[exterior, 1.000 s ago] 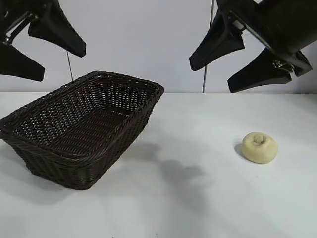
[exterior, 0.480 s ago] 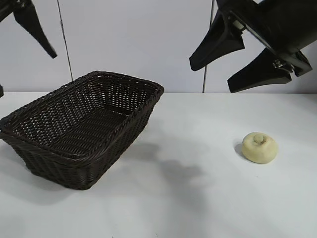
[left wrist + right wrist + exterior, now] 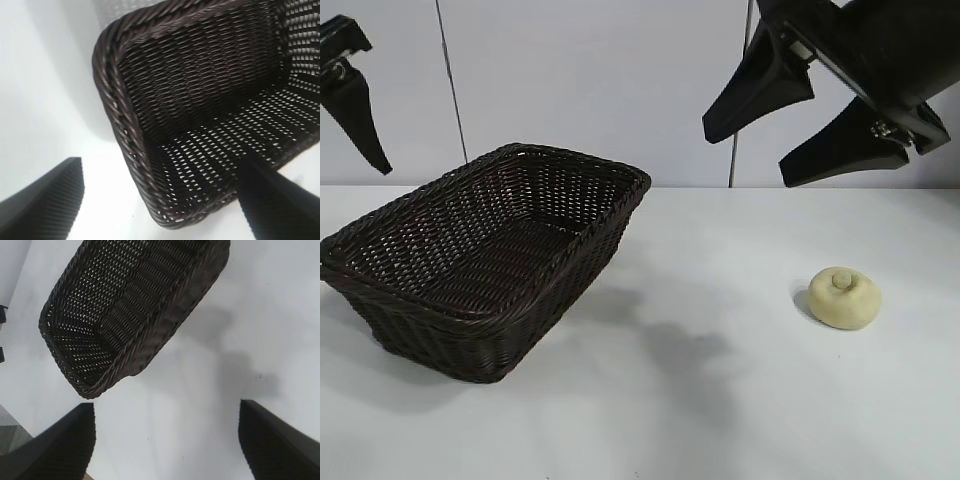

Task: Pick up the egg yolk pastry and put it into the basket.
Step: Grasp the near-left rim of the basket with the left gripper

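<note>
No text, label, brand, number or sign can be read in any of the views.

There is one basket (image 3: 485, 260), dark brown and woven, and it is the only one on the white table (image 3: 720, 400). There is one pastry (image 3: 844, 297), small, round and pale yellow, with one little knob on its top. Two grippers are visible, the left gripper (image 3: 160, 200) and the right gripper (image 3: 782, 120), and each of them has two black fingers.
</note>
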{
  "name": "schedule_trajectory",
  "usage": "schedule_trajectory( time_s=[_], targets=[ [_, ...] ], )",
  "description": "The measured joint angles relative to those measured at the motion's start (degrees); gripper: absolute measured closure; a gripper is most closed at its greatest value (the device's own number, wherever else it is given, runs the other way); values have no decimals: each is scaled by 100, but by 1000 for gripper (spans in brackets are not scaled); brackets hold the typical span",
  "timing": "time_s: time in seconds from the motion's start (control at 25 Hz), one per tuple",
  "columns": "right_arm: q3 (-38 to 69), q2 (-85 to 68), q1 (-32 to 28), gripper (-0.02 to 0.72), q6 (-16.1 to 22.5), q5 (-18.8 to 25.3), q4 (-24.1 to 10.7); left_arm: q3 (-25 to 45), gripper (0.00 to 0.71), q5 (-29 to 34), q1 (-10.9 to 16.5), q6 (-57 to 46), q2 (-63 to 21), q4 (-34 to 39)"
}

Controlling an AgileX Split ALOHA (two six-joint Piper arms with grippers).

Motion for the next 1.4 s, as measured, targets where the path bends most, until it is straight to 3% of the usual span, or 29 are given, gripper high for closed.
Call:
schedule_trajectory(
  time_s=[0.24, 0.76, 1.2, 1.32, 1.4],
  targets=[
    [0, 0, 0, 136, 0, 0, 0, 70, 107, -199, -285, -281, 419, -13],
    [0, 0, 0, 136, 0, -24, 0, 482, 107, -1271, -291, -695, 999, -23],
    [0, 0, 0, 136, 0, -70, -6, 483, 109, -1537, -291, -722, 1688, -23],
    [0, 0, 0, 136, 0, -70, -6, 483, 177, -1590, -291, -722, 1693, -23],
    [0, 0, 0, 136, 0, -70, -6, 483, 288, -1591, -291, -722, 1693, -37]
  ],
)
